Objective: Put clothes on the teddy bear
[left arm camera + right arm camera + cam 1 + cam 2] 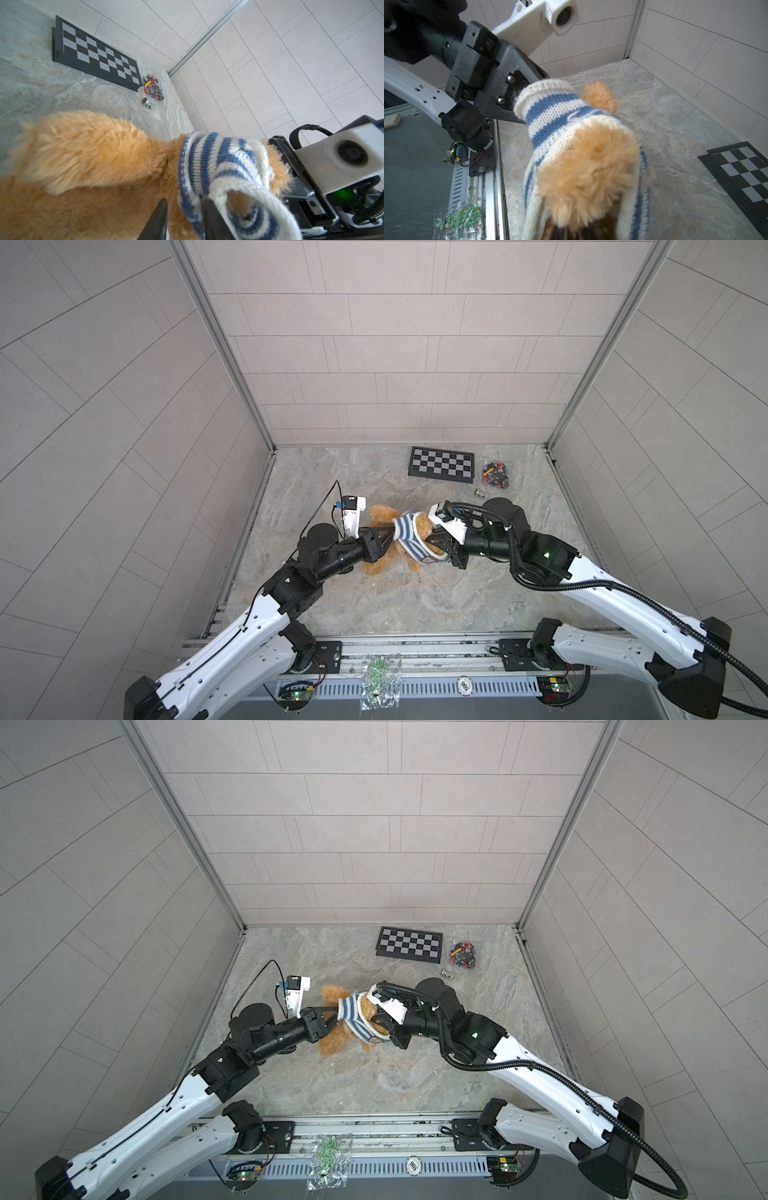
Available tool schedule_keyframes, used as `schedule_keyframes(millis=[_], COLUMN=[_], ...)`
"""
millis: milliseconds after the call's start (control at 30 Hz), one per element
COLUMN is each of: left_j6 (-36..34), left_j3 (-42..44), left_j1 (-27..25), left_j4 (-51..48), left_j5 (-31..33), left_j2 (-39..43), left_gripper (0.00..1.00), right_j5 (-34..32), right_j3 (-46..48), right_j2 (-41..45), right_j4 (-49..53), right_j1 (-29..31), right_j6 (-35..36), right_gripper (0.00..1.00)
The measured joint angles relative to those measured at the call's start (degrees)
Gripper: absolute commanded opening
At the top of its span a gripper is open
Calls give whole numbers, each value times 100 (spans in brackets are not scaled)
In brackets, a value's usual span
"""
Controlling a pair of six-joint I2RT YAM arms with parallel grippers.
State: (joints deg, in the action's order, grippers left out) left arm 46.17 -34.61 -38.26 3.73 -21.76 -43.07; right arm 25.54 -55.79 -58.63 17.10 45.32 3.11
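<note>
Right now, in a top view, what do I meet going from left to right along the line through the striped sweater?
Left end effector → striped sweater → right end effector.

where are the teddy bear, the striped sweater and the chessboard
teddy bear point(376, 565): in a top view, a fuzzy limb
striped sweater point(407, 531): in a top view, knit stripes
chessboard point(441, 465): in a top view, checkered middle
</note>
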Motion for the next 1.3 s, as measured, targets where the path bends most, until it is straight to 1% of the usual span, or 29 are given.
schedule_keyframes(millis=[100,167,333,500,633,900,1200,1267,1300], left_j6=[90,120,190,142,118,28,-107,-160,-201], left_j3=[0,0,-2,-116,-197,-308,-343,-343,-343], left_j1=[0,0,0,0,37,363,402,402,404], left_j4=[142,201,216,31,-186,-684,-719,-730,-732], left_j5=[-94,-129,-140,-9,201,538,487,483,481], left_j2=[-24,-44,-133,-153,-151,-295,-743,-758,-750], left_gripper=[34,29,12,0,0,0,0,1,3], right_j5=[22,37,42,35,31,101,87,-79,-210], right_j3=[0,0,0,0,0,0,37,74,76], right_j2=[2,9,31,107,208,369,549,551,544], right_j4=[0,0,2,4,7,133,203,190,173], right_j1=[0,0,0,0,0,17,157,166,168], right_j6=[44,76,118,142,186,317,404,289,190], right_gripper=[0,0,0,0,0,0,0,0,0])
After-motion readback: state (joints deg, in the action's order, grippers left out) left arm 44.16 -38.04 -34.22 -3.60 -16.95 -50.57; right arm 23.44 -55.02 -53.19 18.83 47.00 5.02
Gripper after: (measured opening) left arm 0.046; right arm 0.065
